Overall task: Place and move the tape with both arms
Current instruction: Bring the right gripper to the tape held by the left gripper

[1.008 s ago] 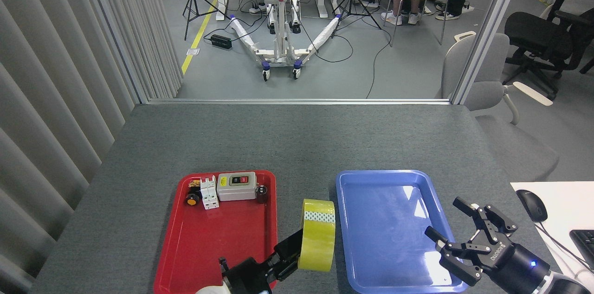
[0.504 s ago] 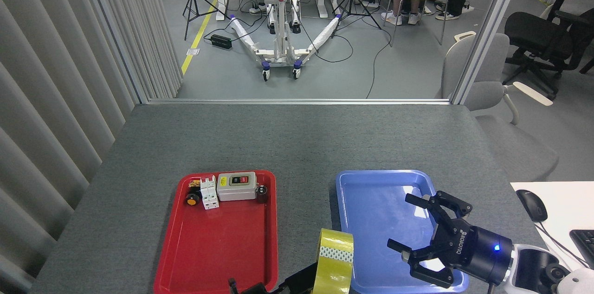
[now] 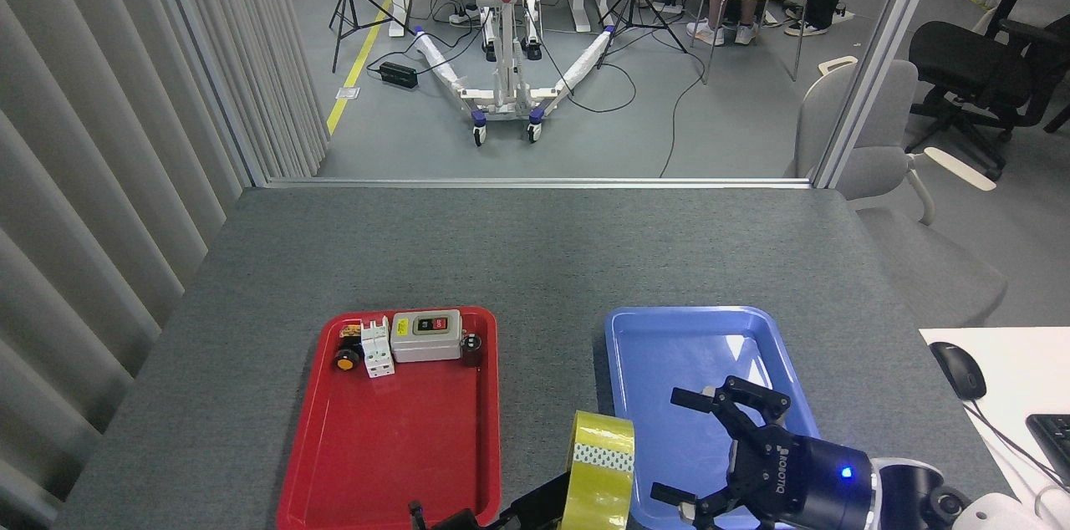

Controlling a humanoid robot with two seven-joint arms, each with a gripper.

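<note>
1. The shiny red plastic tray (image 3: 393, 446) lies left of both claws, with a grey switch box (image 3: 426, 336) and small white breakers (image 3: 377, 349) at its far end.
2. The black left gripper (image 3: 543, 505), low at the frame's edge, grips the wide roll of translucent yellow packing tape (image 3: 598, 471), upright on edge between the trays.
3. The black fingered right gripper (image 3: 698, 451) is spread wide, holding nothing, above the glossy blue plastic tray (image 3: 660, 346).
4. Both trays lie on a grey felt-covered table (image 3: 535, 254); beyond it stand a wheeled white frame (image 3: 506, 37) and chairs.
</note>
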